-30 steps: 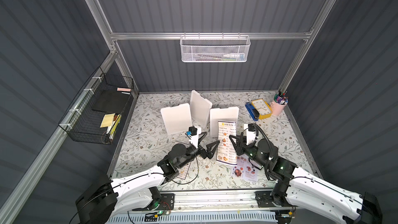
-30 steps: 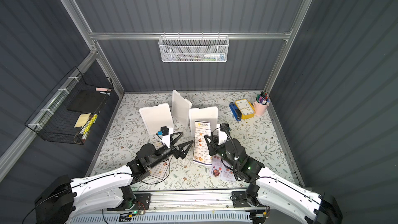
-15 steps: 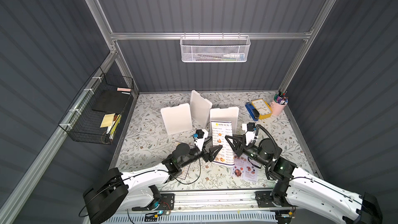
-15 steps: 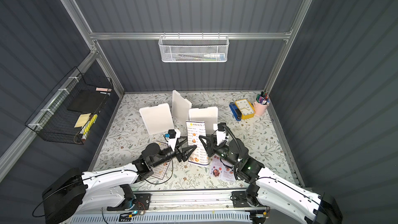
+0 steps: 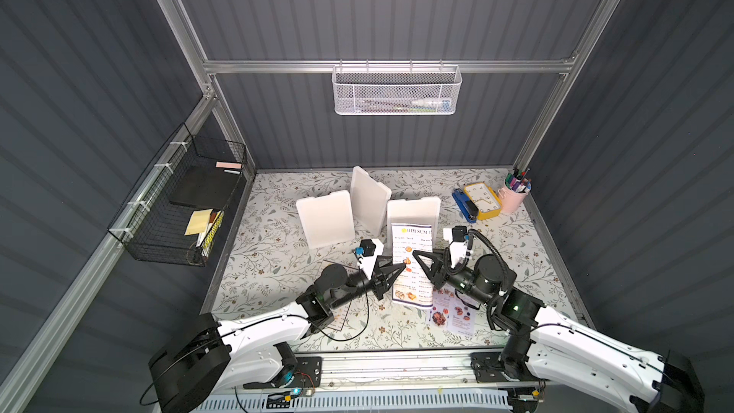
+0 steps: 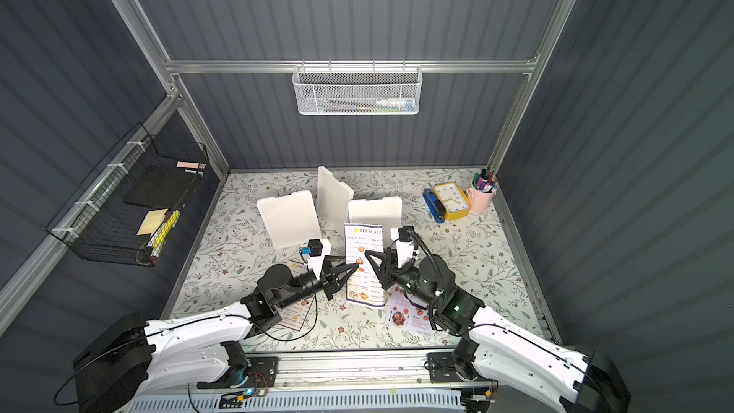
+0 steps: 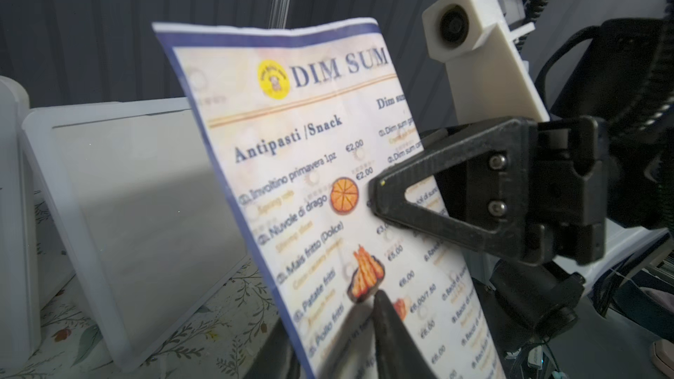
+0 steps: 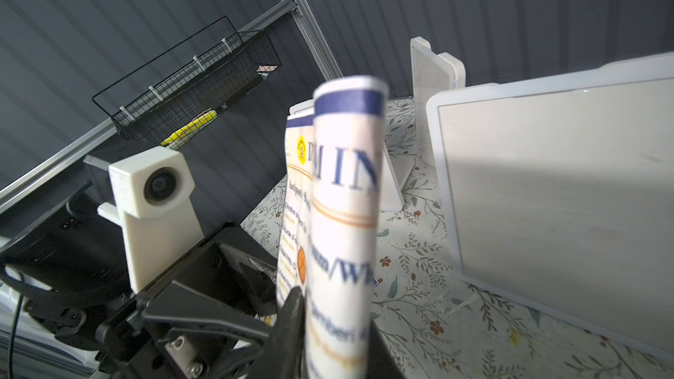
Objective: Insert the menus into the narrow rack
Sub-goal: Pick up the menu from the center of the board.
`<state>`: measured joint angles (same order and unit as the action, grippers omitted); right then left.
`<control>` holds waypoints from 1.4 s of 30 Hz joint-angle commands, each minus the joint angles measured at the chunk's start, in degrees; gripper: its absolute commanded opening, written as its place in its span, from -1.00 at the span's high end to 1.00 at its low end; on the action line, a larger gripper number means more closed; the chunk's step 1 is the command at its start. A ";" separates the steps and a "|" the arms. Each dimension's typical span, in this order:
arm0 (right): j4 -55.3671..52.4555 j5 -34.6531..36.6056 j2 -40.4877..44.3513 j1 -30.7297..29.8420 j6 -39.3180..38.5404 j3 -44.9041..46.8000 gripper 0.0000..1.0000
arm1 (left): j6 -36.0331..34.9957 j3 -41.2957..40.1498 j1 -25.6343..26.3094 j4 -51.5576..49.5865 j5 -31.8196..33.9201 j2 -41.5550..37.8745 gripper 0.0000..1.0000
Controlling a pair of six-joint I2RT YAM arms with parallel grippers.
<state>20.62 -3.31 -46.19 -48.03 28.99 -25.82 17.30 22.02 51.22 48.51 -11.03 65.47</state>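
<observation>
Where the left wall stands at 9 o'clock, a wire basket (image 5: 159, 228) hangs holding a dark pad and yellow notes. Under the left arm, at 7 o'clock on the worktop (image 5: 278, 264), a second menu (image 6: 294, 316) lies flat and is partly hidden. The left hand (image 5: 402, 268) reaches toward 3 o'clock, its jaws narrow, pinching the left edge of the menu (image 5: 411, 240); in the left wrist view one finger (image 7: 383, 319) lies on the printed face and the other sits behind the sheet. That menu stands upright near the worktop's centre, bowed along its length, with the title "DIM SUM" at its top. Whether its lower edge touches the worktop cannot be told.

At 12 o'clock from it three white holders (image 5: 325, 218) stand tilted, the nearest (image 5: 415, 212) just behind the sheet. High on the back rail, also at 12 o'clock, hangs the mesh rack (image 5: 395, 93), well apart from every menu.

The right hand (image 5: 415, 253) points toward 9 o'clock and grips the sheet's right side, jaws narrow. At 5 o'clock the lavender menu (image 5: 451, 315) lies flat beside the right arm. In the 2 o'clock corner sit a blue stapler (image 5: 464, 204), a yellow clock (image 5: 482, 200) and a pink pen cup (image 5: 514, 196).
</observation>
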 commanded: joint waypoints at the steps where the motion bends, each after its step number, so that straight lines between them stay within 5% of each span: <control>1: 1.36 0.22 0.40 0.21 -1.24 0.00 0.49 | -0.12 0.96 0.11 0.99 -0.46 -0.65 0.50; 7: 0.18 1.90 0.58 0.31 -1.87 -0.32 0.23 | 0.19 1.99 0.11 -0.25 0.93 -0.31 0.84; 15: -5.21 6.83 3.84 2.63 -3.98 -0.46 -0.97 | -0.23 4.94 0.11 -5.17 5.46 -1.81 1.00; 28: 4.43 -18.64 1.83 16.89 -3.26 1.41 -0.98 | -8.54 15.34 0.11 -10.35 5.63 0.33 1.00; 42: 16.43 -33.51 -9.19 27.12 0.79 -4.20 -0.98 | -12.55 18.59 0.11 -12.41 -2.39 1.04 1.00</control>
<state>30.79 -31.11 -54.61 -21.93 28.99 -28.08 6.74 39.09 51.22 36.29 -10.15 67.42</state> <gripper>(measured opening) 0.989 0.048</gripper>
